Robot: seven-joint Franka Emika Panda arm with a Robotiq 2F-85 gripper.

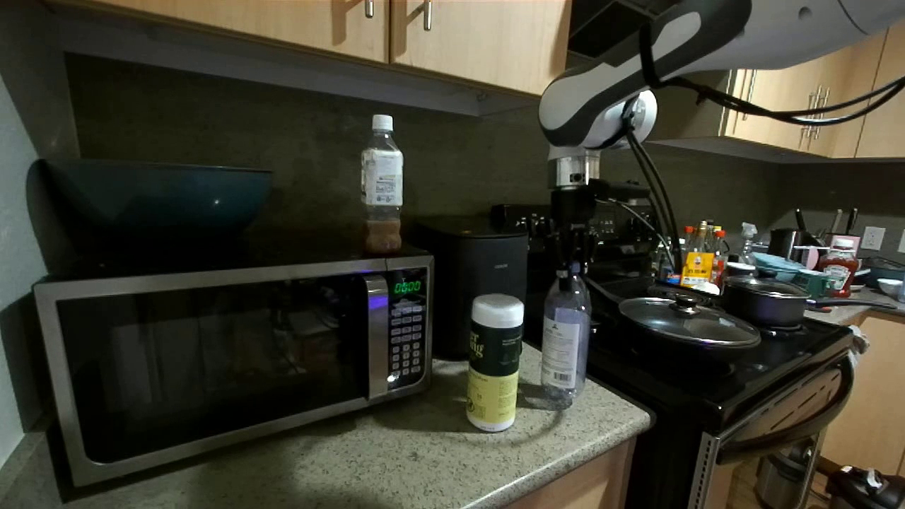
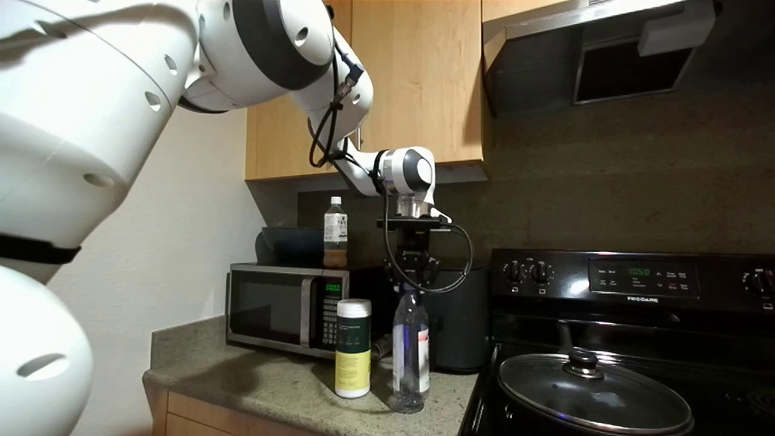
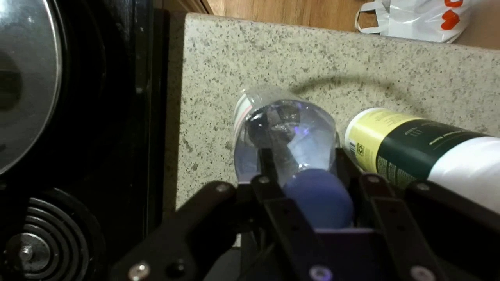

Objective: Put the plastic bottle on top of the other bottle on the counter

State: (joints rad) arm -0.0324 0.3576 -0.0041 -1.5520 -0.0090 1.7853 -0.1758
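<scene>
The plastic bottle (image 1: 563,339), clear with a white label and bluish cap, also shows in an exterior view (image 2: 410,357) and the wrist view (image 3: 289,128). My gripper (image 1: 571,272) is shut around its neck, pointing down; the cap sits between the fingers in the wrist view (image 3: 304,164). The bottle is nearly upright, its base at the counter (image 1: 424,452); I cannot tell if it touches. The other bottle (image 1: 495,367), white-lidded with a dark green and yellow body, stands beside it on the microwave side, in an exterior view (image 2: 353,351) and the wrist view (image 3: 422,152).
A microwave (image 1: 233,367) stands behind the bottles, with a bottle of brown liquid (image 1: 382,184) and a dark bowl (image 1: 155,198) on top. A black appliance (image 1: 481,261) stands behind. The stove with a lidded pan (image 2: 593,387) borders the counter. Cabinets (image 1: 481,42) hang above.
</scene>
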